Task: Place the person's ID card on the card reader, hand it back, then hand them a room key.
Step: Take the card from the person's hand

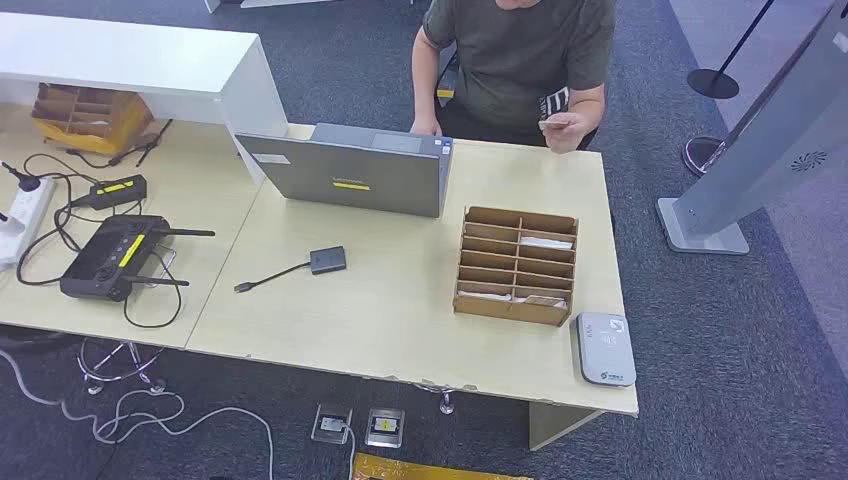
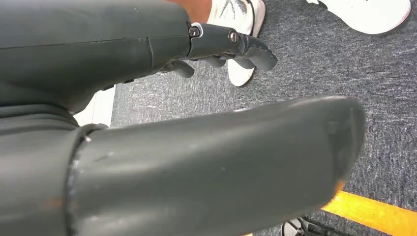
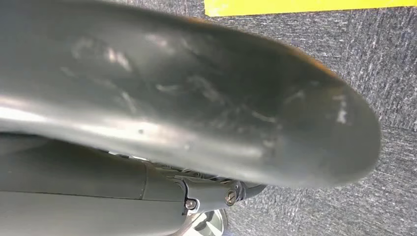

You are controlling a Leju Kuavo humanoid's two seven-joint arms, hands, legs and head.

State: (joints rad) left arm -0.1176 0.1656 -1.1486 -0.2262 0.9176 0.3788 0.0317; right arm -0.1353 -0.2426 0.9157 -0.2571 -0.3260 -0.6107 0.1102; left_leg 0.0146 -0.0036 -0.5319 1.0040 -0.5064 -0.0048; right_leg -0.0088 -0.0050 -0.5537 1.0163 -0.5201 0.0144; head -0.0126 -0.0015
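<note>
Across the desk, a person (image 1: 520,50) in a dark green shirt holds a small ID card (image 1: 556,124) at the far edge, with the shirt's printed graphic (image 1: 553,103) behind it. The white card reader (image 1: 605,348) lies at the desk's near right corner. A wooden slotted box (image 1: 517,265) beside it holds white room key cards (image 1: 547,243). My left hand (image 2: 221,147) hangs over the carpet, thumb apart from the fingers (image 2: 246,49), holding nothing. My right hand (image 3: 196,108) also hangs over the carpet with nothing seen in it.
A grey laptop (image 1: 350,170) stands open at the back of the desk (image 1: 400,300). A small dark adapter with a cable (image 1: 326,260) lies mid-desk. On the left are a black controller (image 1: 112,255), cables and a power strip. A grey stand (image 1: 760,150) rises at the right.
</note>
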